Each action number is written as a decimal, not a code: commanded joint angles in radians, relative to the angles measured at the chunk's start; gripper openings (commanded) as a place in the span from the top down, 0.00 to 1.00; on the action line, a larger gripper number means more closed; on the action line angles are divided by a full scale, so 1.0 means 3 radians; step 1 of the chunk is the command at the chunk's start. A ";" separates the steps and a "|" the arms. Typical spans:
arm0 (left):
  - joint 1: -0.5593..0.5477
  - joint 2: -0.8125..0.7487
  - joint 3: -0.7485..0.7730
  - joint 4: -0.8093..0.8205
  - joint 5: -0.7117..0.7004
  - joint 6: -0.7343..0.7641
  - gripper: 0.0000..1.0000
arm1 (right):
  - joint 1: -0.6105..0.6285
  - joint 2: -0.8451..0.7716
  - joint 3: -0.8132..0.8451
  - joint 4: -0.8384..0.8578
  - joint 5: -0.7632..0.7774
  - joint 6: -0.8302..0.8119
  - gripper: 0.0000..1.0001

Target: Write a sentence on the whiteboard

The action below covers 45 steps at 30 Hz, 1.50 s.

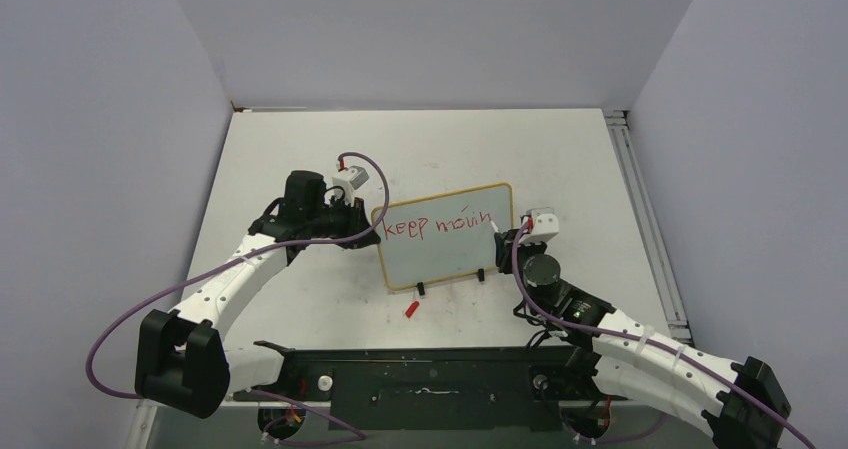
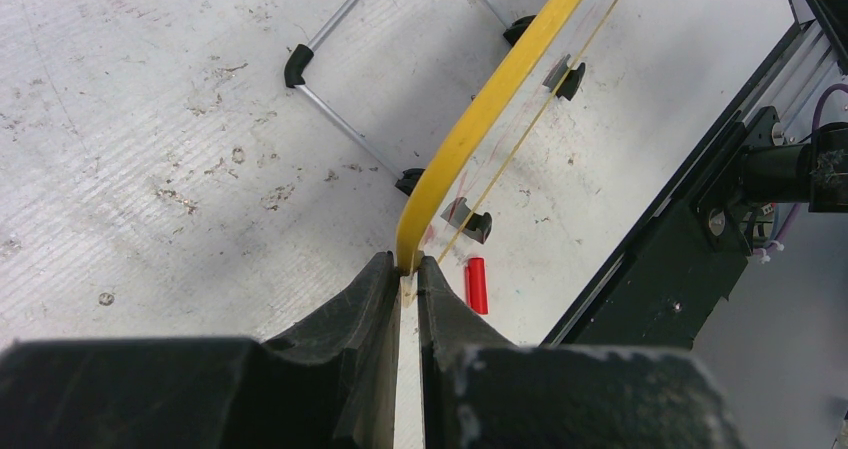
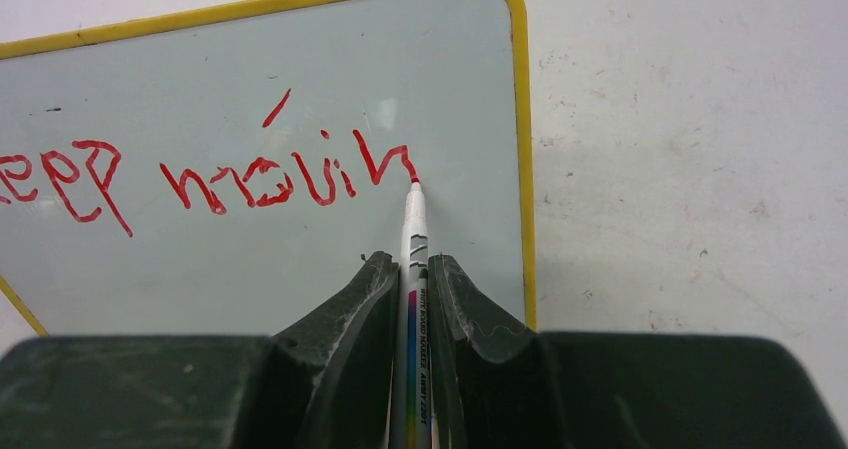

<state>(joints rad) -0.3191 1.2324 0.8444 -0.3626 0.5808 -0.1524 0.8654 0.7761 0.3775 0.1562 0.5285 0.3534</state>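
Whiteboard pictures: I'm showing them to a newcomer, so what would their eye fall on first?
The red lettering, roughly "keep movin", stands out on the yellow-framed whiteboard mid-table. The right pincer holds a marker with its tip on the last letter, while the left pincer clamps the board's left edge. A red cap lies in front of the board.
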 commanded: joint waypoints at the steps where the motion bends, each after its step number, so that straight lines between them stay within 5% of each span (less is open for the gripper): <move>1: -0.0005 -0.0048 0.0111 0.0023 -0.0006 -0.0024 1.00 | 0.0000 -0.0052 0.0003 0.0000 0.0053 0.0041 0.95; 11: -0.0005 -0.0049 0.0115 0.0023 -0.0019 -0.0024 1.00 | 0.0023 -0.0340 0.0070 -0.0119 0.0142 -0.0011 0.95; 45: -0.0005 -0.0032 0.0115 0.0024 -0.0008 -0.0024 1.00 | -0.0084 0.0008 0.0175 0.0318 0.0108 -0.0401 0.95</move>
<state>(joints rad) -0.3191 1.2324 0.8444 -0.3630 0.5800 -0.1524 0.8494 0.7837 0.3889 0.1898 0.5713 0.2516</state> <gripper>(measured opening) 0.082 0.158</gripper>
